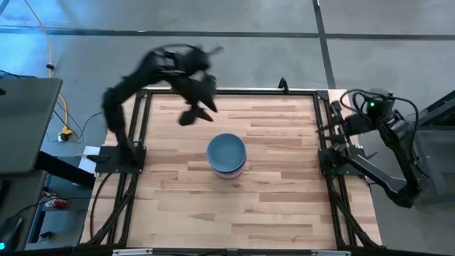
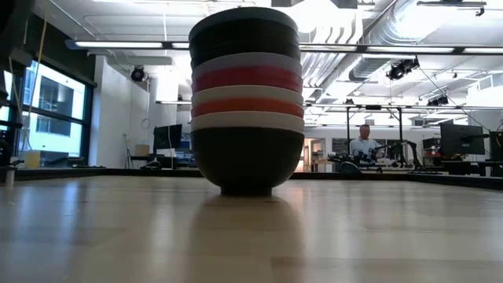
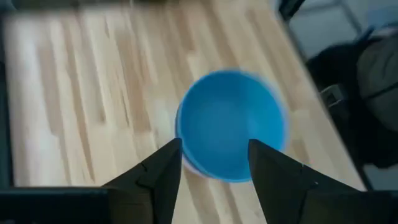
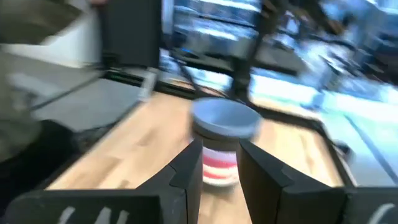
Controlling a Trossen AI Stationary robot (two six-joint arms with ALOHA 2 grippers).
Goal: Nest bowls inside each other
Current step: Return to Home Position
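Note:
The bowls stand nested in one stack [image 1: 227, 156] at the table's middle, with a blue bowl [image 3: 230, 121] on top. The low view shows the stack [image 2: 247, 102] resting on the wooden table by the foot of its dark bottom bowl, with white and red rims banded above. My left gripper [image 3: 214, 149] hovers open above the table, toward the far left of the stack [image 1: 199, 114], with nothing between its fingers. My right gripper [image 4: 221, 149] waits open at the table's right edge [image 1: 333, 126], facing the stack [image 4: 222, 143].
A black frame [image 1: 313, 93] runs around the wooden table top. Bare wood lies on every side of the stack. Beyond the far edge, the low view shows a room with desks, monitors and a person [image 2: 363, 141].

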